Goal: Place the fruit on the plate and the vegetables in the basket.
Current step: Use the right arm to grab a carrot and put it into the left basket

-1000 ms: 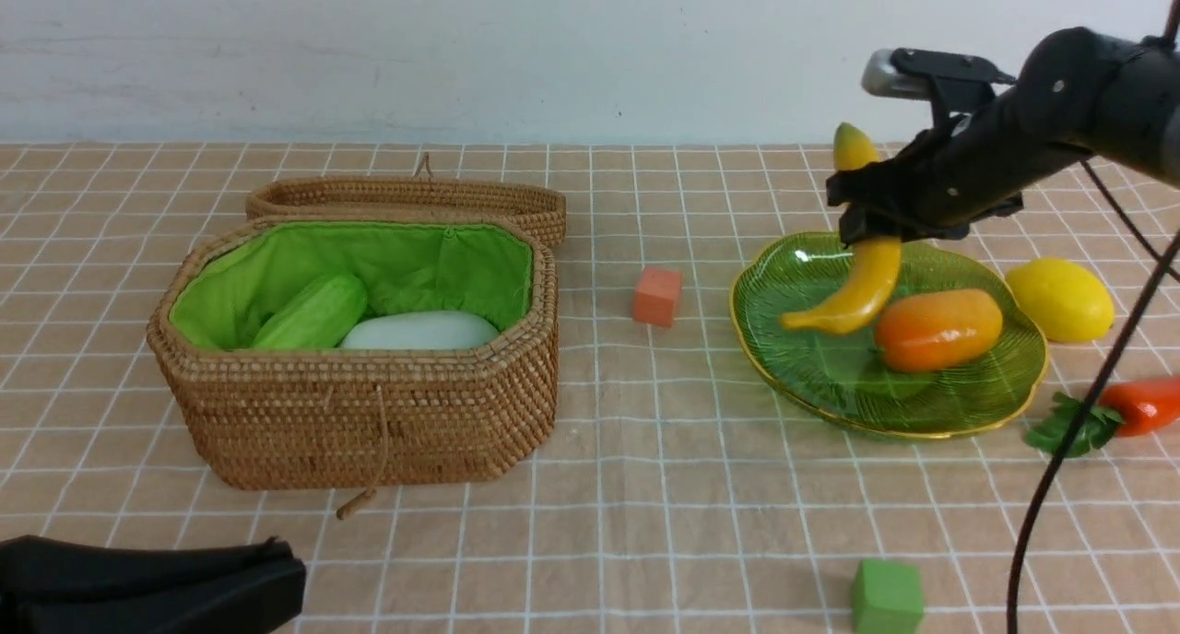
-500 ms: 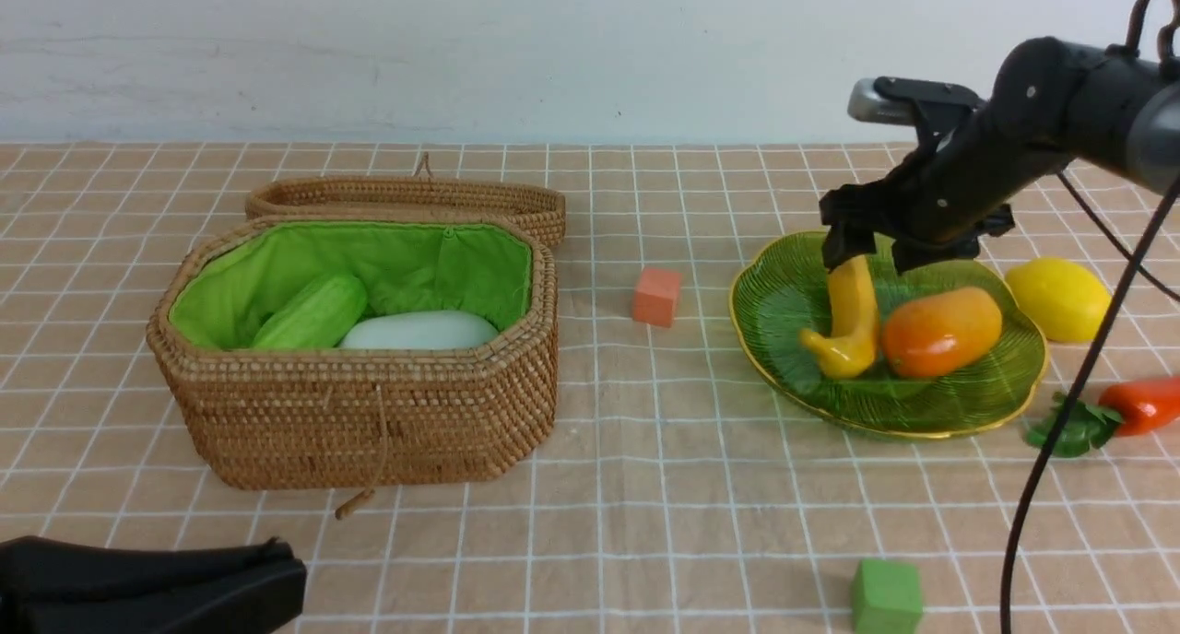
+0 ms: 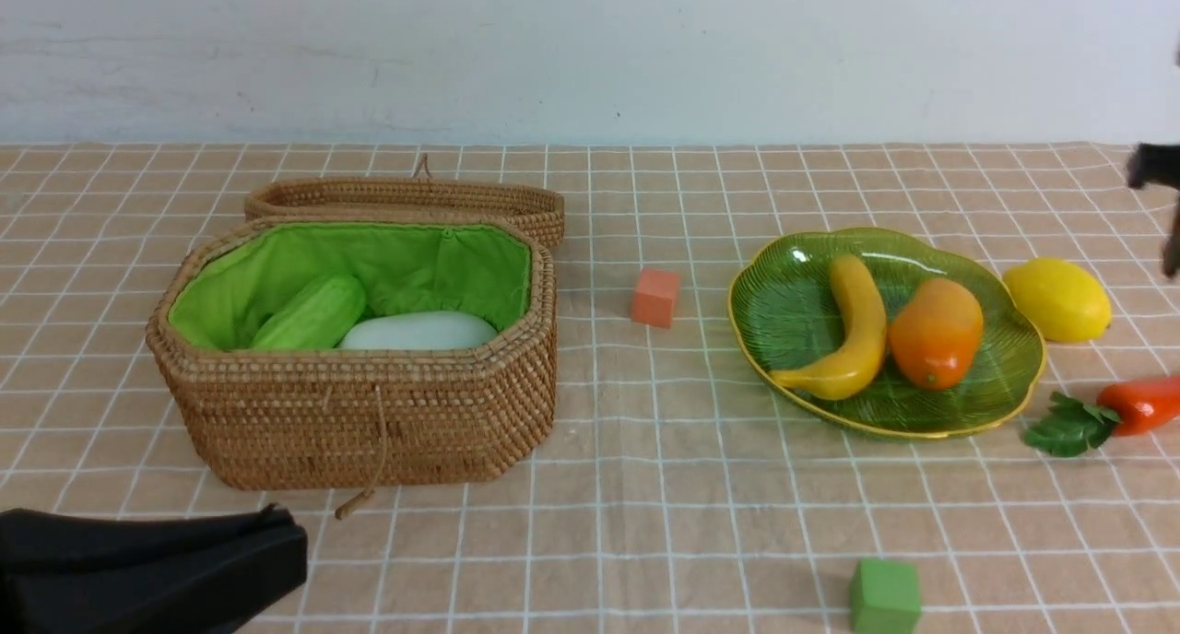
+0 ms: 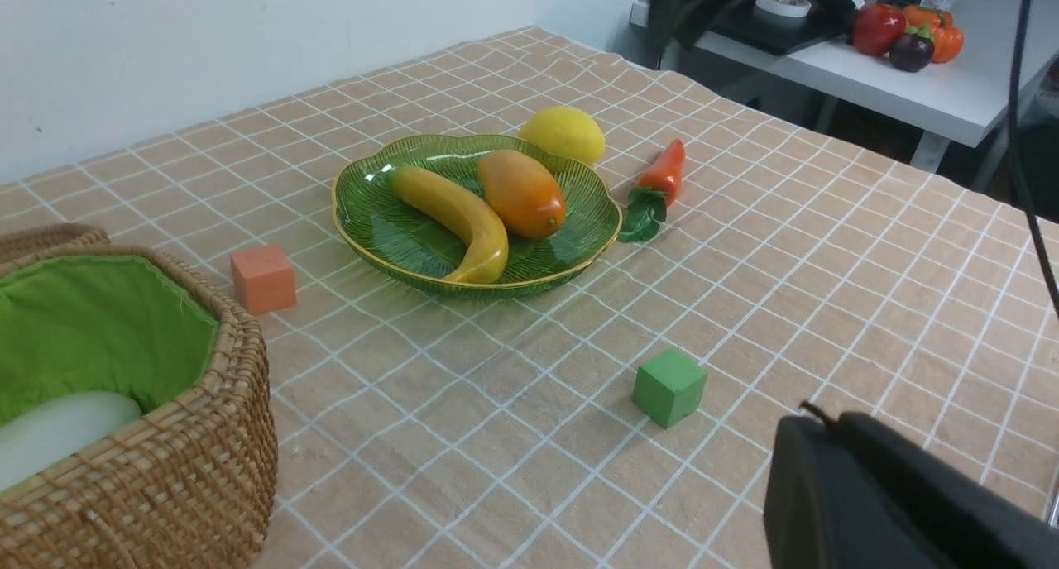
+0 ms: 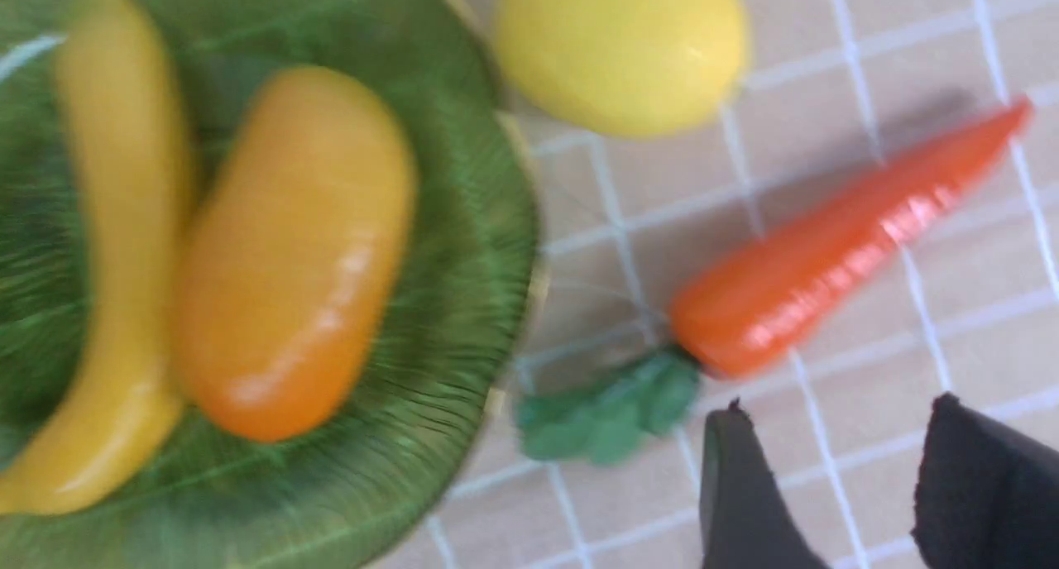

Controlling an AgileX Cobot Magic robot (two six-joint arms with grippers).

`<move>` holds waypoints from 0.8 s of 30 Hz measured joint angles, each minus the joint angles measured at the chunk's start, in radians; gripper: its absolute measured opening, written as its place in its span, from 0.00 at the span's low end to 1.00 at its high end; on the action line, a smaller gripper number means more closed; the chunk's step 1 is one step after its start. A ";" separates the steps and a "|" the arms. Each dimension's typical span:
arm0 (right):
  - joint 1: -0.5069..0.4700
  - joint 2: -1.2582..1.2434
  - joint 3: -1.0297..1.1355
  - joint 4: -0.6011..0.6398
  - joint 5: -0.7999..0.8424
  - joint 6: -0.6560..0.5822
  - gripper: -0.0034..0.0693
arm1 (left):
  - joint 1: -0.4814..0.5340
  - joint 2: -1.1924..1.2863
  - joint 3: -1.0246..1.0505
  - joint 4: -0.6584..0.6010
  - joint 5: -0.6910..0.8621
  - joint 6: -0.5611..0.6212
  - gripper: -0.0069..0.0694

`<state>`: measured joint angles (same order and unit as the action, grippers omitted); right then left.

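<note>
The banana (image 3: pixel 853 334) and the mango (image 3: pixel 936 332) are lying side by side on the plate (image 3: pixel 784 275), while the lemon (image 3: pixel 1057 299) is sitting on the bench (image 3: pixel 645 487) just beside the plate's right rim. The carrot is judged to be the vegetable now being gone for. The right fingers (image 5: pixel 745 503) are being held apart with nothing between them, above the bench near the carrot. The left fingers (image 3: pixel 184 565) are being kept closed, high at the near left in front of the basket (image 3: pixel 369 422), where the gourd (image 3: pixel 313 313) and the radish (image 3: pixel 419 330) are already lying. The carrot is probably best being taken from above, across its shorter width and at its middle, since so glossy and rounded a skin is likely to be squeezed out of an off-centre pinch. The fingers are being asked to straddle it fully before closing, and the carrot's leaves, lying close to the rim, are being kept clear of. For the release, the bare part of the basket beside the radish is being favoured, with the carrot lowered right down so that it is not being left to roll or to knock the radish.
</note>
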<state>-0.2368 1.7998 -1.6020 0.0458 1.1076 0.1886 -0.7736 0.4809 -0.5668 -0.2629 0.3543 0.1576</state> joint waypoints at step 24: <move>-0.117 0.278 0.111 0.253 -0.309 -0.091 0.60 | 0.000 0.000 0.000 -0.041 0.001 0.000 0.08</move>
<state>-0.3541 2.0775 -1.4913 0.2985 0.7987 0.0974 -0.7736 0.4809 -0.5668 -0.3042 0.3554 0.1576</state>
